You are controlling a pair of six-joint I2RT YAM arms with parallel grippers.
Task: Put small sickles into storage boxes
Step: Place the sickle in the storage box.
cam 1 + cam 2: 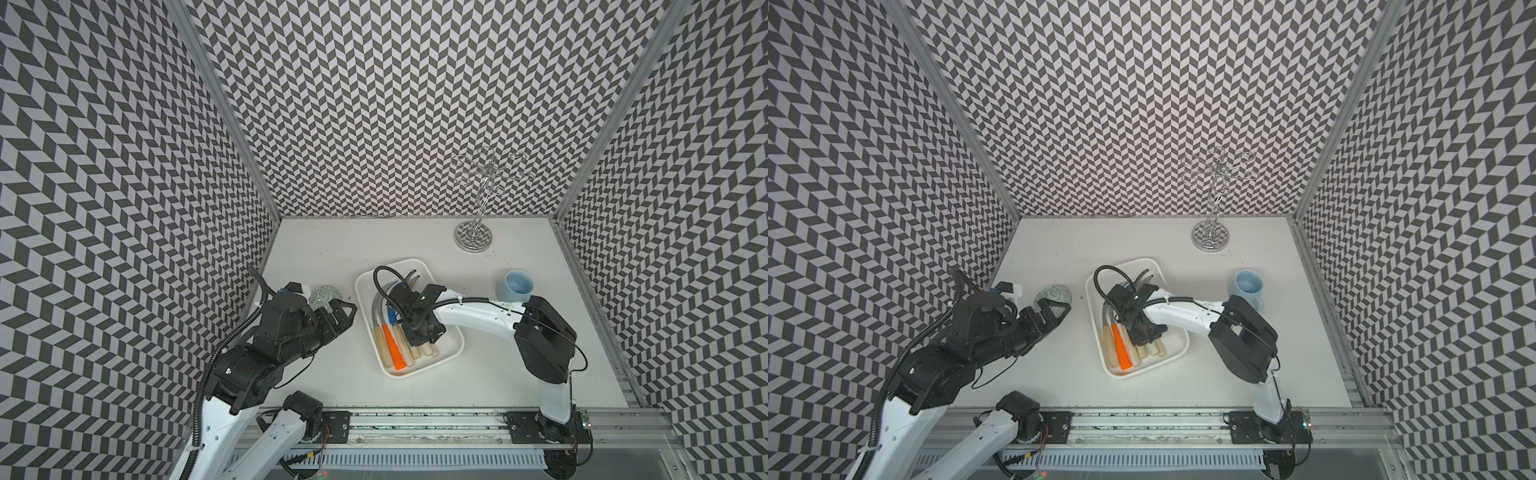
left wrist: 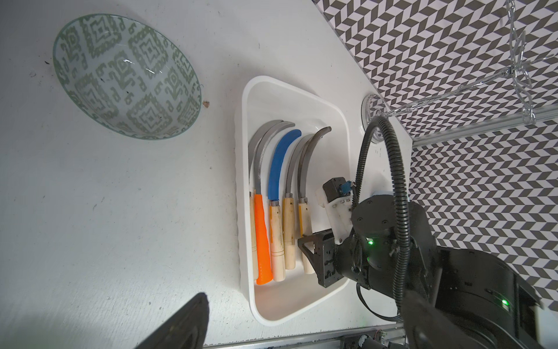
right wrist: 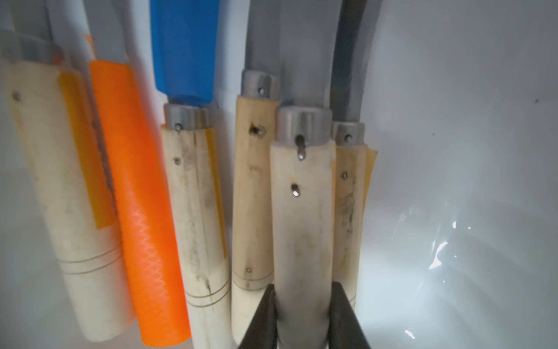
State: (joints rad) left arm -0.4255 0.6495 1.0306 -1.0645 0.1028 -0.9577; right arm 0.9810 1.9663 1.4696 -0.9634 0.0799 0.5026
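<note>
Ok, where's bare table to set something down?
Free: table behind the tray, left of the clear stand; in front of the tray; between bowl and tray, under the left pincer. Crowded: the tray, sickles plus the right pincer clamped on one.

**Around the tray**

Six sickles (image 1: 394, 347) lie side by side in the tray (image 1: 448, 345), handles toward me. My right end effector (image 3: 303, 317) is inside the tray, around one handle. Left of the tray stands the bowl (image 1: 323, 295), with my left end effector (image 1: 343, 316) at its near side. The mug (image 1: 517, 286) is right of the tray. The stand (image 1: 473, 237) is behind it.
</note>
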